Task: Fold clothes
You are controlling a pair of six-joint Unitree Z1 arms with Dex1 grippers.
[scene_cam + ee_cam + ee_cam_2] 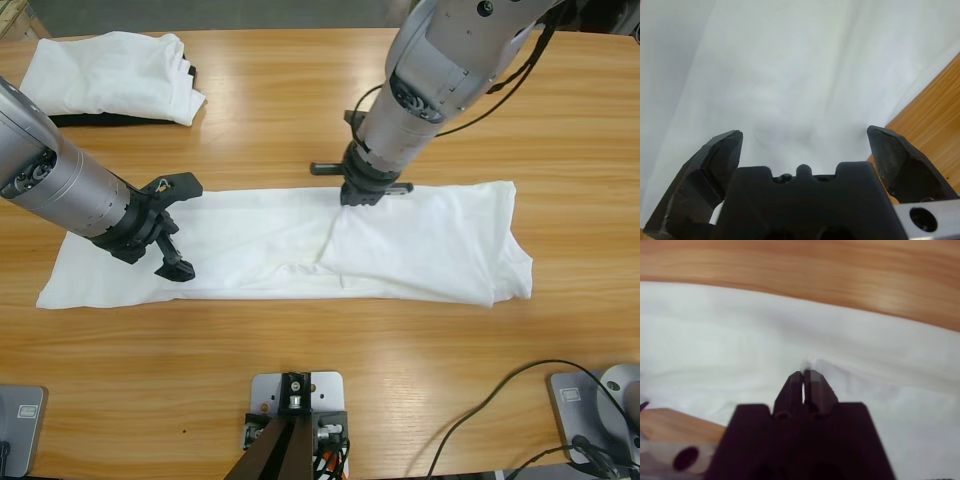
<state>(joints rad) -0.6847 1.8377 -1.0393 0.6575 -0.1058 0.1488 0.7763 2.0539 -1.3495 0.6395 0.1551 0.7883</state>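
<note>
The clothes, a white T-shirt (250, 250), lie as a long folded band across the middle of the wooden table, the right part (430, 245) doubled over on top. My left gripper (185, 228) hovers open over the band's left part, and white cloth (790, 65) fills the left wrist view past the gripper (805, 137). My right gripper (362, 197) comes down from the top and is shut on the upper corner of the doubled flap. In the right wrist view a small peak of cloth (815, 362) sits pinched at the gripper (804, 372).
A folded white garment (110, 70) on top of a black one (95, 120) lies at the back left corner. Bare table (300, 110) runs behind the shirt and along the front edge. Black cables (500, 400) lie at the front right.
</note>
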